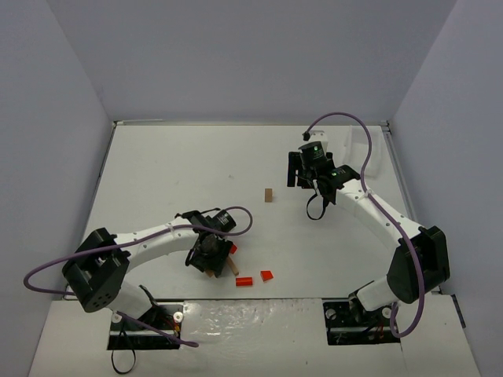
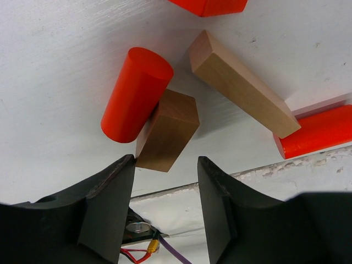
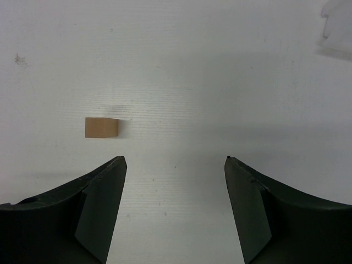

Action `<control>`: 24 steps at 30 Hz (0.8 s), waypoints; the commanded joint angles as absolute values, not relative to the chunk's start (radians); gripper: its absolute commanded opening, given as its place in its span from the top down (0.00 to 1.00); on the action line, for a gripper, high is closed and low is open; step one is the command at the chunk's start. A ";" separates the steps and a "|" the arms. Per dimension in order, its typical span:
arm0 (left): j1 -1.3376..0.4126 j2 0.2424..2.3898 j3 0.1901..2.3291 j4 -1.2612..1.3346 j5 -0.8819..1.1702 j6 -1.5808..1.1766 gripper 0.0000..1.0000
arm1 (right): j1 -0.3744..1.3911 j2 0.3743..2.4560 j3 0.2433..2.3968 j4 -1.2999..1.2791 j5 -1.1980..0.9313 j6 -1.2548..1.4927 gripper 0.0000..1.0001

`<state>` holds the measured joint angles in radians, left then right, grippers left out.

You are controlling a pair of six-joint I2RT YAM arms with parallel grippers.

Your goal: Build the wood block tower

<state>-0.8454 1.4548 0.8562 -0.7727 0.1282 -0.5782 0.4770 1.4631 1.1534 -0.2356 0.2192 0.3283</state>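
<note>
Hovering low near the front edge of the table [image 1: 157, 173], the left gripper [image 2: 165, 160] has its jaws parted around the near end of a brown wooden block [image 2: 168, 131]. One finger appears to touch a corner and the other stands clear, so nothing is clamped. A red cylinder [image 2: 136, 94] leans against that block. A long tan block [image 2: 242, 83] lies just beyond, its far end near a red block [image 2: 322, 132] cut off by the frame. From overhead, the gripper hides most of this cluster. The right gripper [image 3: 176, 162] hangs released and empty, with a small tan block [image 3: 102, 127] alone mid-table.
</note>
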 commanded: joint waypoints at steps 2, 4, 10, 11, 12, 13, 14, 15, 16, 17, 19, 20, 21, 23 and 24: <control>-0.859 1.444 0.878 -0.773 0.103 -0.597 0.58 | 0.469 1.434 1.154 -0.192 0.219 0.334 0.31; -0.861 1.448 0.879 -0.773 0.101 -0.598 0.60 | 0.469 1.435 1.152 -0.191 0.216 0.333 0.31; -0.881 1.444 0.882 -0.777 0.098 -0.607 0.65 | 0.469 1.429 1.146 -0.187 0.215 0.334 0.31; -0.887 1.440 0.883 -0.777 0.098 -0.608 0.67 | 0.469 1.426 1.143 -0.186 0.216 0.333 0.31; -0.892 1.436 0.884 -0.777 0.098 -0.610 0.68 | 0.469 1.424 1.140 -0.186 0.217 0.332 0.31; -0.899 1.431 0.884 -0.779 0.098 -0.612 0.70 | 0.469 1.422 1.138 -0.186 0.218 0.331 0.31; -0.906 1.428 0.884 -0.779 0.097 -0.613 0.71 | 0.469 1.419 1.136 -0.186 0.217 0.330 0.31; -0.911 1.424 0.885 -0.779 0.096 -0.614 0.72 | 0.469 1.417 1.135 -0.185 0.216 0.330 0.31; -0.913 1.419 0.884 -0.779 0.094 -0.615 0.72 | 0.469 1.416 1.132 -0.184 0.215 0.330 0.31; -0.915 1.418 0.884 -0.779 0.094 -0.616 0.73 | 0.468 1.415 1.132 -0.184 0.215 0.330 0.31; -0.916 1.414 0.884 -0.781 0.094 -0.617 0.77 | 0.469 1.414 1.134 -0.184 0.216 0.330 0.31; -0.918 1.411 0.885 -0.782 0.093 -0.618 0.80 | 0.469 1.413 1.135 -0.183 0.216 0.330 0.31; -0.922 1.406 0.885 -0.784 0.092 -0.619 0.81 | 0.469 1.413 1.135 -0.183 0.214 0.330 0.31; -0.927 1.393 0.886 -0.790 0.090 -0.622 0.85 | 0.469 1.409 1.138 -0.183 0.208 0.329 0.31; -0.931 1.384 0.890 -0.797 0.088 -0.624 0.86 | 0.469 1.407 1.139 -0.183 0.205 0.327 0.31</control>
<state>-0.9157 1.4455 0.8562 -0.7722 0.1052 -0.6057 0.4763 1.4619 1.1294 -0.2272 0.2135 0.3313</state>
